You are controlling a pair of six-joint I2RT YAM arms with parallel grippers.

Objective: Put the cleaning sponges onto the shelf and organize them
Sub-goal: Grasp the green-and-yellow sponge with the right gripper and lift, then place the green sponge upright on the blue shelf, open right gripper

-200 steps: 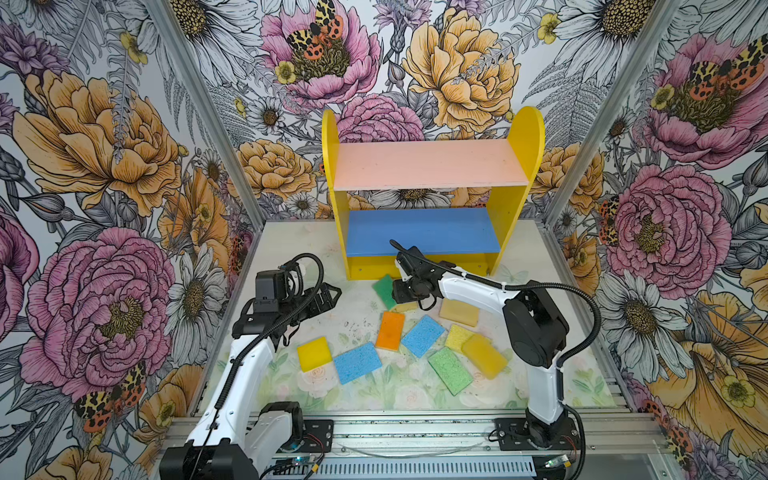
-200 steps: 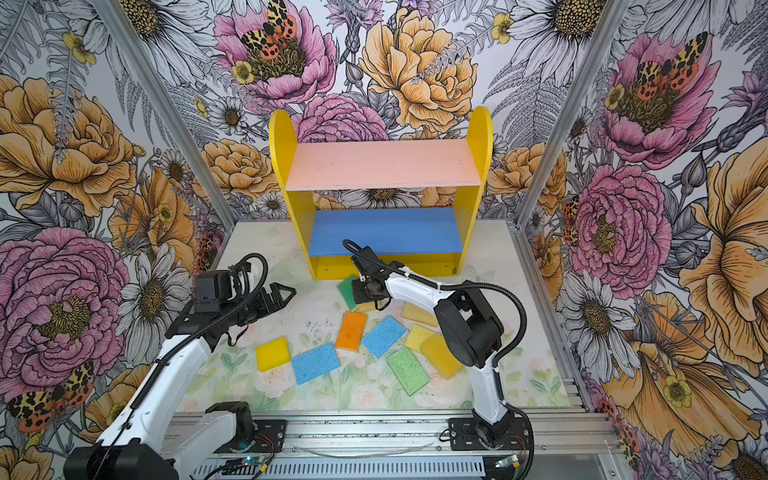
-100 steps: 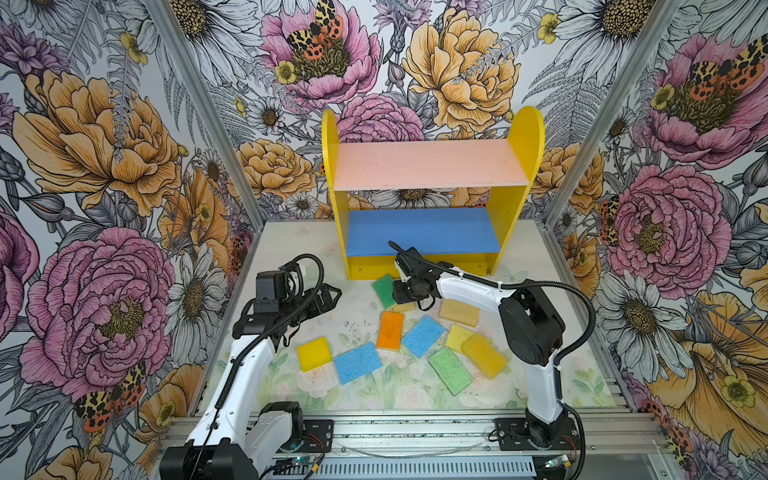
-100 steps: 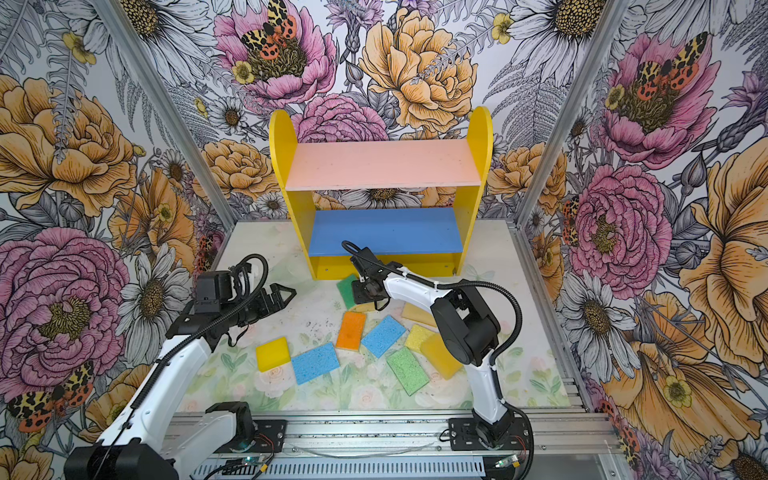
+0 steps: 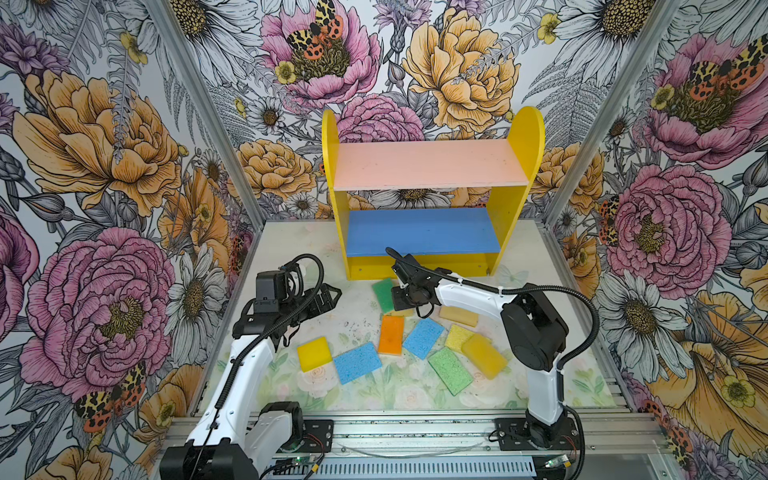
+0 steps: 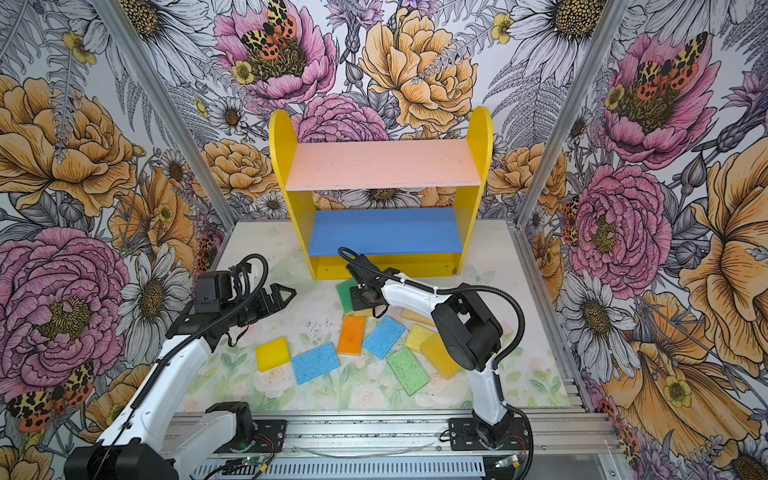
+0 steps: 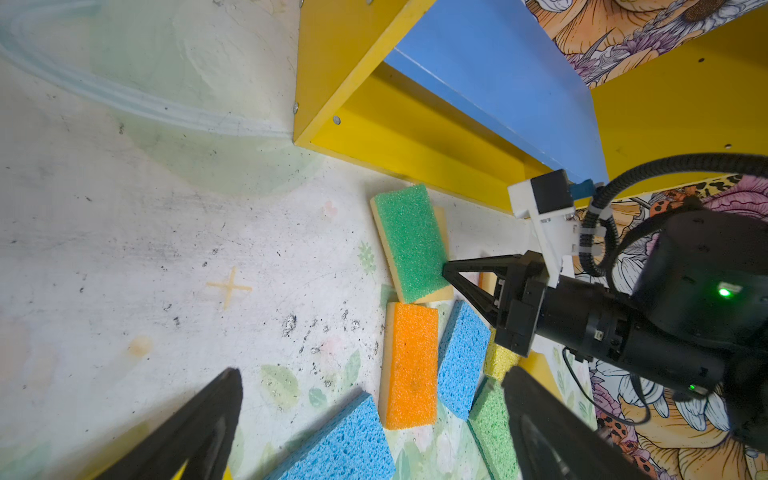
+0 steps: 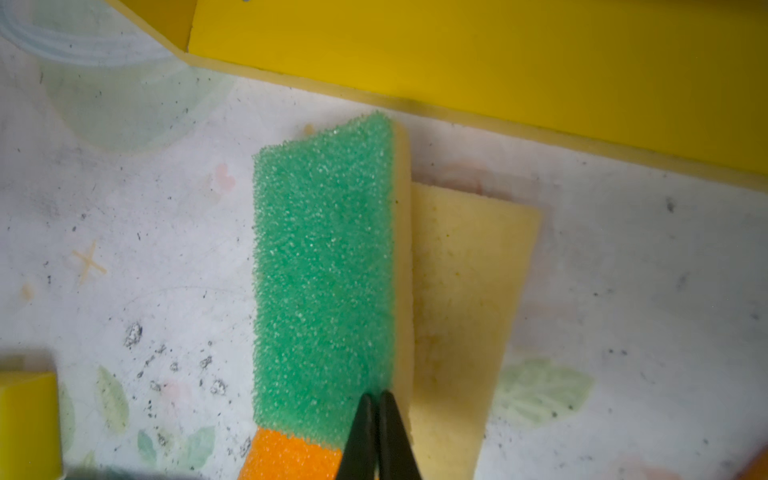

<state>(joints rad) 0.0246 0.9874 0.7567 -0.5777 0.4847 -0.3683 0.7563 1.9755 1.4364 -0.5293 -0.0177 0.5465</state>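
Sponges (image 5: 422, 337) scattered on mat (image 5: 361, 320) in front of shelf (image 5: 430, 164). Left gripper (image 5: 332, 296) spread wide, empty, hovering left-front of shelf. Dark green sponge (image 5: 383, 293) just before shelf base; right gripper (image 8: 376, 395) pressed together, tips touching its edge, nothing pinched. Tan sponge (image 8: 465, 291) touching it on the right.

I read free mat (image 5: 357, 320) left of the sponges (image 5: 391, 334) (crowded centre-right); shelf (image 5: 465, 264) boards (image 5: 419, 230) bare, side panels (image 5: 505, 232) hemming entry
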